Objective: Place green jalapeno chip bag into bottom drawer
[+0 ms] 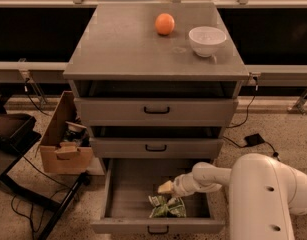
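The bottom drawer (118,194) of the grey cabinet is pulled open. The green jalapeno chip bag (167,207) lies on the drawer floor near its front, right of centre. My gripper (166,188) reaches into the drawer from the right, just above and behind the bag. My white arm (265,194) fills the lower right.
An orange (164,23) and a white bowl (207,40) stand on the cabinet top (123,44). The two upper drawers (156,111) stand slightly ajar. A cardboard box (65,141) with items sits on the floor to the left, beside a black stand (13,134) and cables.
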You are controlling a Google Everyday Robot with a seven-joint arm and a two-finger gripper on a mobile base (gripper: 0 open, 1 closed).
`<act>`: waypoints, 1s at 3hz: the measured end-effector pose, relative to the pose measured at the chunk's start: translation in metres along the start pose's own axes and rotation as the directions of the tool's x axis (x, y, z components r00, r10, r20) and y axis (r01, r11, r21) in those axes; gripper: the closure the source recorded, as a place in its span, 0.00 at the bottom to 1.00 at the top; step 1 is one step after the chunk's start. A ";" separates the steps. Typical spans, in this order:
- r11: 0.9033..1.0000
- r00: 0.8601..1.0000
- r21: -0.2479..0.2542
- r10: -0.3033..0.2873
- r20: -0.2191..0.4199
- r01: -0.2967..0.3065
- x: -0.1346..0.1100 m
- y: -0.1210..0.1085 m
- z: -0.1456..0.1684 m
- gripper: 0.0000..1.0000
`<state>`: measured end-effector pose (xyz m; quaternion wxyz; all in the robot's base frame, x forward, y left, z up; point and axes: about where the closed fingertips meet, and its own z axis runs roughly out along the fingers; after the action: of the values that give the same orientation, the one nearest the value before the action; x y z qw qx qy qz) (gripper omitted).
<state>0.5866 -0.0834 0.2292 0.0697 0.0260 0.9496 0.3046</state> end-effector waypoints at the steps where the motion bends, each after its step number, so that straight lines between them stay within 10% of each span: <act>1: 1.000 1.000 0.000 0.000 0.000 0.000 0.000 0.000 0.000 0.00; 3: 0.997 0.998 0.068 -0.044 0.041 0.042 0.018 0.004 -0.087 0.00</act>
<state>0.5564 -0.1285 0.2998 0.0954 0.0143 0.9579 0.2704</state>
